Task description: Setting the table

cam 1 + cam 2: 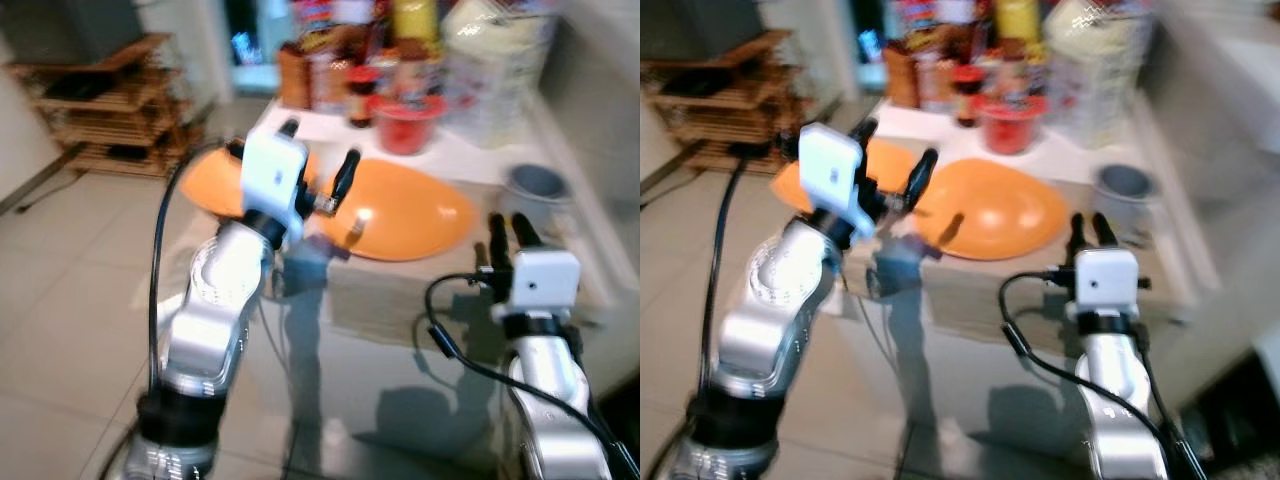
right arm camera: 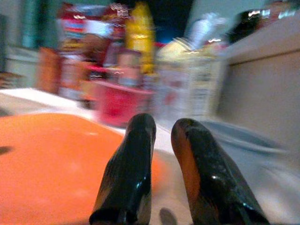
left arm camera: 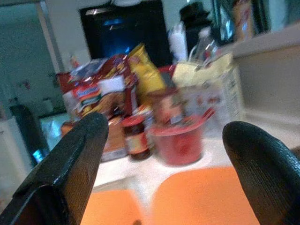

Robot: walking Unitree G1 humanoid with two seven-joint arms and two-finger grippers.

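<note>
Nearest the camera, 2 silver arms reach over the counter (image 1: 400, 330). 2 orange plates lie on it: a large oval one (image 1: 405, 210) mid-counter, its long axis running along the counter's near edge, and another (image 1: 215, 180) at the left edge, partly hidden. Left gripper (image 1: 318, 160) hovers between them, fingers spread wide, holding nothing. Right gripper (image 1: 510, 235) has its fingers close together, near 1 grey mug (image 1: 535, 185) by the right edge. 1 red tub (image 1: 408, 125) and blurred food packets (image 3: 103, 93) crowd the far edge.
</note>
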